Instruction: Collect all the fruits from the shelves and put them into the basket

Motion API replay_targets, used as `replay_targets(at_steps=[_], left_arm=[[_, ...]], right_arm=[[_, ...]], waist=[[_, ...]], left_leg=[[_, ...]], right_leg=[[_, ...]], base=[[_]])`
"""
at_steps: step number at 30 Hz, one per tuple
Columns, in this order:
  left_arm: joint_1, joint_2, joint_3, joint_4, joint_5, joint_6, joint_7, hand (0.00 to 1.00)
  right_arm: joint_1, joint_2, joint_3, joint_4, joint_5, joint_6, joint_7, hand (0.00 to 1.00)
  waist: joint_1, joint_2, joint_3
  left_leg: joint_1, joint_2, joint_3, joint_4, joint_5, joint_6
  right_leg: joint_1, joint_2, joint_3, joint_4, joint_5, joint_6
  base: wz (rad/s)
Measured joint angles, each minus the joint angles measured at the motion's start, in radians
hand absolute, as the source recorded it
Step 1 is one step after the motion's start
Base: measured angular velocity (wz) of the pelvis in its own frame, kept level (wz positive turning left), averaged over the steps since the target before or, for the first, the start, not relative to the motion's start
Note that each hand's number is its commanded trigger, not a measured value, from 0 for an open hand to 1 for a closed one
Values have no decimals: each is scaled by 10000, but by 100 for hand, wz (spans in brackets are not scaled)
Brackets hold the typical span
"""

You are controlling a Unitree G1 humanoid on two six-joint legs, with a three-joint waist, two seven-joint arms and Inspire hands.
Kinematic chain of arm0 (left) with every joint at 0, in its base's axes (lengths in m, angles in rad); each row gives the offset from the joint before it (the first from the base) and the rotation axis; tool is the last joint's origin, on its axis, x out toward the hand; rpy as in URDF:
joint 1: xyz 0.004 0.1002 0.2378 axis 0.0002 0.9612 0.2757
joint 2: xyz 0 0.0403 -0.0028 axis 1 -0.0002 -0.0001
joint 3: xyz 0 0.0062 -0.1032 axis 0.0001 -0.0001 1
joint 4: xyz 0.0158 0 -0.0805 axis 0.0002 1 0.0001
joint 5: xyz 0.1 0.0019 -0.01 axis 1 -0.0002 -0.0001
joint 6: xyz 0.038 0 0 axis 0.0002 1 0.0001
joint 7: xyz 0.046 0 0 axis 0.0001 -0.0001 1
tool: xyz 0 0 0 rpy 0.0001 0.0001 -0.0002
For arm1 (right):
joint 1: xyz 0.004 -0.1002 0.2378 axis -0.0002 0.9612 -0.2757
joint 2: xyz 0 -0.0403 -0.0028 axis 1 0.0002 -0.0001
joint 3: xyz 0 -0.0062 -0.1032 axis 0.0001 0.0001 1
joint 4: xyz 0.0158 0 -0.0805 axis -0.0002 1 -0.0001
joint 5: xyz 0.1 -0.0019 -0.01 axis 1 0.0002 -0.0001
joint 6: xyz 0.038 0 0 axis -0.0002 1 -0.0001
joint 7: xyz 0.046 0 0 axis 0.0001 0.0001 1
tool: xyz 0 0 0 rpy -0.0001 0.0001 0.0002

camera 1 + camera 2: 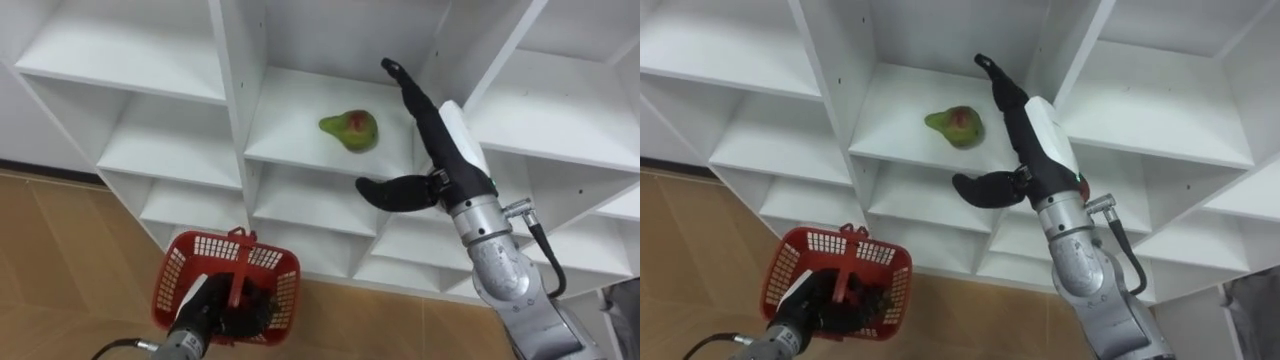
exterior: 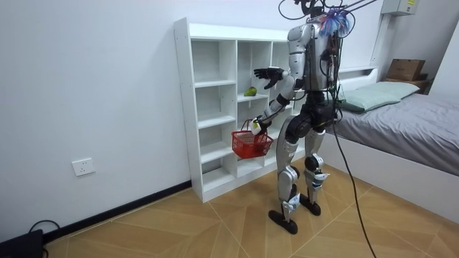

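A green pear with a red blush lies on a white shelf in the middle compartment of the closet, in the upper middle of the frame. The right robot hand is just right of it, released. Its fingers are straight and point up-frame, its thumb is spread out below the shelf's front edge, and it does not touch the pear. Bare shelf lies left of the pear and behind it. At lower left, the left robot hand is clenched around the handle of a red basket in front of the lower shelves.
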Motion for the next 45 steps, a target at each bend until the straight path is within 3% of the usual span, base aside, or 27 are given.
replay_targets(at_steps=[18, 27, 32, 45], left_arm=[[2, 6, -13, -27, 14, 241, 5, 100], [-3, 7, -46, -116, -1, 265, 19, 100], [-9, 15, -116, -114, -3, 267, 30, 100], [-9, 12, -189, -111, -8, 267, -2, 100]], right_arm=[[-304, 27, 12, 1107, -4, -93, -245, 0], [-440, 20, 334, 1542, 23, -126, -948, 0], [-445, 17, 370, 1636, 336, -115, -1188, 0], [-491, 29, 418, 1607, 839, -114, -1180, 0]], waist=[[38, 86, -22], [153, 197, -68], [306, 190, -68], [274, 227, -31]], left_leg=[[-244, -12, -317, 300, 4, -3], [-241, -15, -343, 243, 23, -9], [-172, -33, -342, 94, 135, -11], [-168, -60, -391, -54, 247, -28]], right_leg=[[48, 3, -286, 18, 15, -21], [48, 5, -294, 13, 28, -22], [53, -11, -299, 18, 43, -38], [31, -30, -347, 8, 47, -45]], base=[[5], [0], [0], [1]])
